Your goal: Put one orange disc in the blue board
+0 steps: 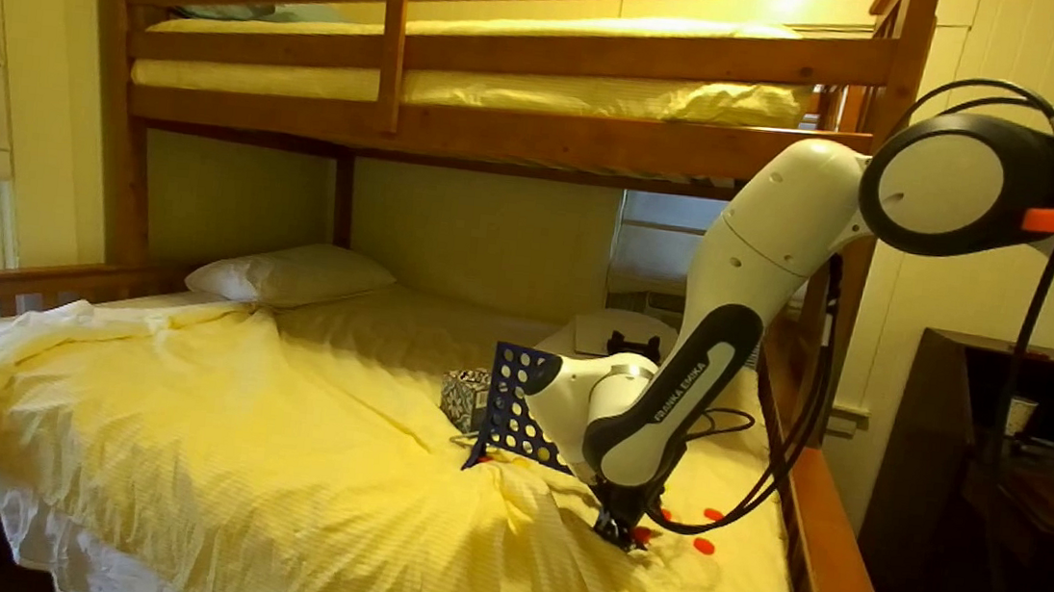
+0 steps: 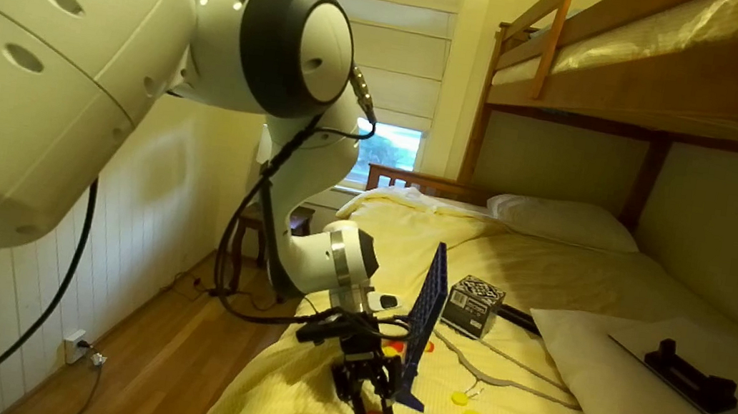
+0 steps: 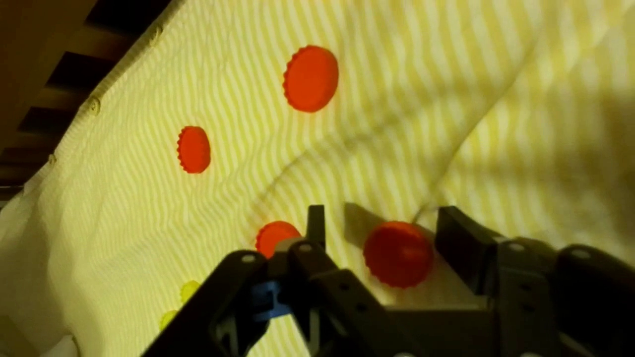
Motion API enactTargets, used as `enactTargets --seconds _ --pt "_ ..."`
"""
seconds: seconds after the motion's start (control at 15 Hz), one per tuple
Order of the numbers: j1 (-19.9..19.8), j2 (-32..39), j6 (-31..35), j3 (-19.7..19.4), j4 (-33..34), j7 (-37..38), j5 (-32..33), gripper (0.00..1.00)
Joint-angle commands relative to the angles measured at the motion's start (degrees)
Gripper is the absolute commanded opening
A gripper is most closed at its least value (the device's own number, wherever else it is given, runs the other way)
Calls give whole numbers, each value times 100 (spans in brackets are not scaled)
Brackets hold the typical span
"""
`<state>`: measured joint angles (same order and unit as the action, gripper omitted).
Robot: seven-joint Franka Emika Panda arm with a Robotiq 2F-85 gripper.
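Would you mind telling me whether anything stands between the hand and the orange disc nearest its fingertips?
Nothing visible does. In the wrist view, that orange disc shows between the open fingers of the hand, with no other object in the gap; a second orange disc is partly hidden outside it.

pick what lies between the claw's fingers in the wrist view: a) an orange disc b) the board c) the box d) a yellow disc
a, since the wrist view shows an orange disc between the two sides of the open claw, with the yellow cover visible in the gap on one side.
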<state>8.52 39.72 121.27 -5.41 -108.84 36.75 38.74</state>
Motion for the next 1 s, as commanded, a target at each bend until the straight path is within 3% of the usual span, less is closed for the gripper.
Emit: enactTargets --seconds 0.0,0.2,0.33,0.4,0.93 --pt "74 87 -166 -34 142 -124 -156 88" --pt "72 105 -186 -42 188 -135 -139 93" --pt "91 137 -195 -48 222 -138 -115 77" --pt "110 155 -184 -55 238 -129 -83 75" --pt "241 277 -199 -97 382 -89 -2 66"
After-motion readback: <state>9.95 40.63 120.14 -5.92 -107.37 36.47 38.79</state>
